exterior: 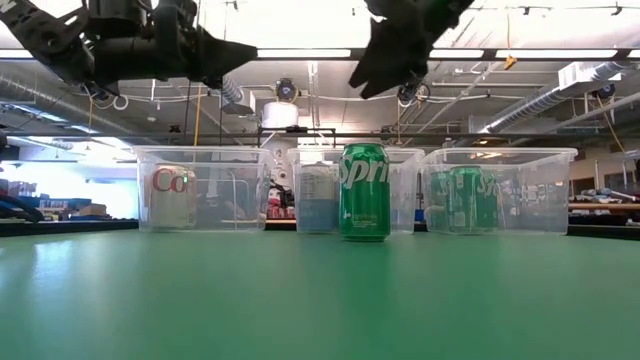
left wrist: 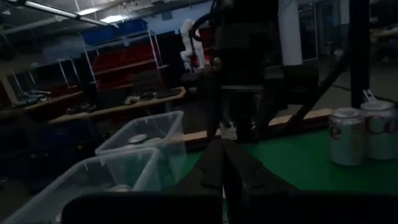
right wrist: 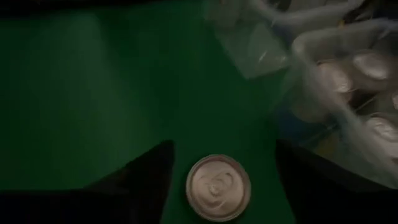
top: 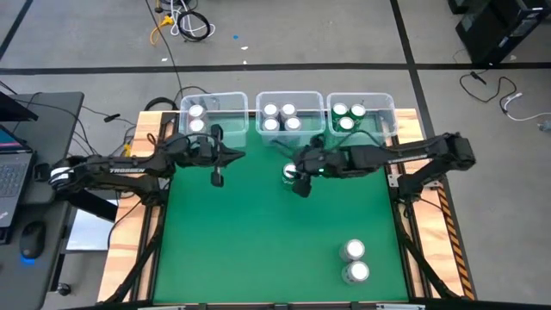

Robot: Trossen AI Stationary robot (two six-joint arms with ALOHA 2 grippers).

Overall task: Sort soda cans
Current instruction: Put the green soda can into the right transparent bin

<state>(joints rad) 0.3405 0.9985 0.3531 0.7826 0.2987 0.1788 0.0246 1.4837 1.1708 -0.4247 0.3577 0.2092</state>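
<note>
A green soda can (exterior: 363,190) stands upright on the green table in front of the middle bin; its silver top (right wrist: 218,187) shows in the right wrist view. My right gripper (top: 299,182) hangs open above it, slanting down, one finger on either side and clear of the can. My left gripper (top: 217,178) is shut on nothing, held above the table in front of the left bin. Two silver-white cans (top: 354,261) stand near the table's front right.
Three clear plastic bins line the far edge: the left bin (top: 225,107) holds two silver cans, the middle bin (top: 289,97) several silver cans, the right bin (top: 383,105) green cans. The green table (top: 258,241) is bare but for the green soda can between the bins and the near cans.
</note>
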